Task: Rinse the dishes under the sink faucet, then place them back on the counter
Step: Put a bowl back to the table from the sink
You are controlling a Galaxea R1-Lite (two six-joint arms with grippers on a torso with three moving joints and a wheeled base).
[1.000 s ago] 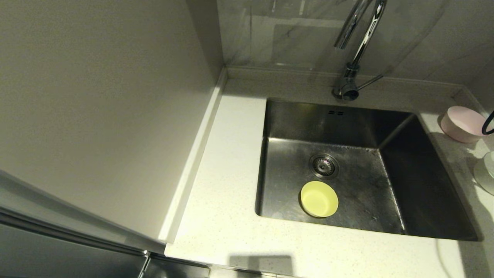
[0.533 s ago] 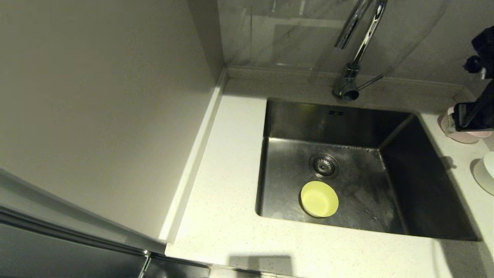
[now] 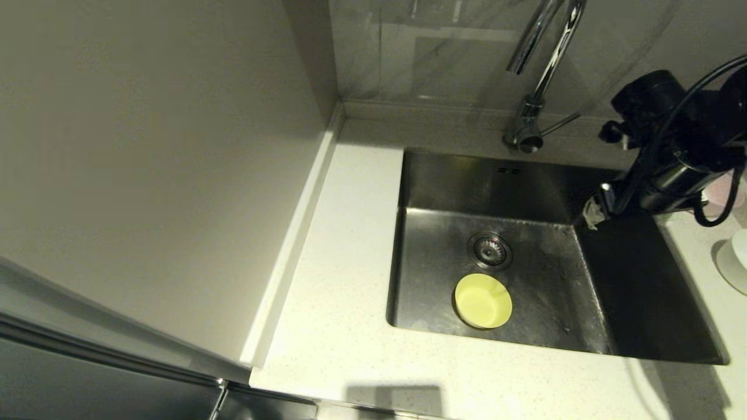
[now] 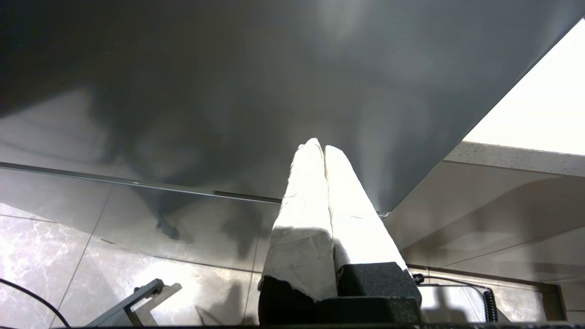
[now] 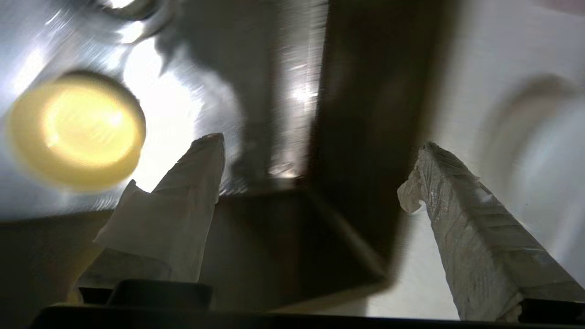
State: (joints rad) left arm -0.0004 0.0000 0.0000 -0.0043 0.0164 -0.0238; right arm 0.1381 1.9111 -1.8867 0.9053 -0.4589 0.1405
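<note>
The sink [image 3: 548, 192] is set in the bench [image 3: 344, 326]. One bowl [image 3: 483, 301] sits in the sink, just in front of the drain [image 3: 490, 249]. The faucet [image 3: 534, 111] stands behind the sink. The right end effector [image 3: 595, 211] hangs over the sink's back right corner. On the bench right of the sink, a second bowl [image 3: 726, 189] sits behind a third bowl [image 3: 736, 259].

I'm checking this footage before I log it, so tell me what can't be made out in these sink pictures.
- Pink bowl, head view: mostly hidden behind the right arm.
- White bowl, head view: cut off by the frame edge; only a blurred pale shape in the right wrist view.
- Faucet spout: its top runs out of the head view.
- Yellow bowl, right wrist view: smeared by blur.
- Left gripper: no head view of it.
</note>
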